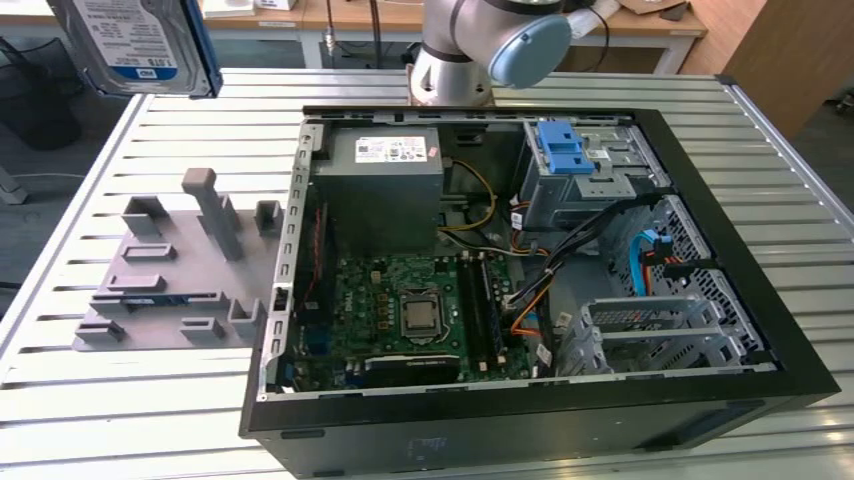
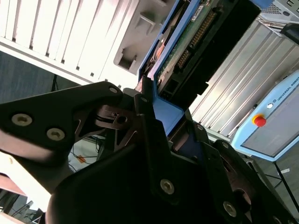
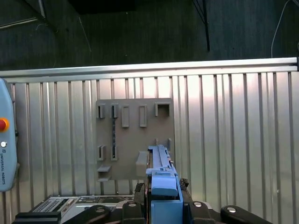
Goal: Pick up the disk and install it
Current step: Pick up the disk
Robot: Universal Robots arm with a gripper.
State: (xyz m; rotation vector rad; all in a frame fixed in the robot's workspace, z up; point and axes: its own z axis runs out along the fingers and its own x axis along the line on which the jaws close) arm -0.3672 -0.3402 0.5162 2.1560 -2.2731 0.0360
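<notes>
In the second wrist view the gripper (image 2: 161,109) was pinched on the disk (image 2: 187,42). Its black fingers (image 2: 147,116) clamped one end at the blue side rail, so the drive stuck straight out from between them. In the first wrist view it hung in the air above the grey rack (image 3: 135,135), not touching it. The open computer case (image 1: 534,430) sat just beside the rack, on the exterior view's right.
</notes>
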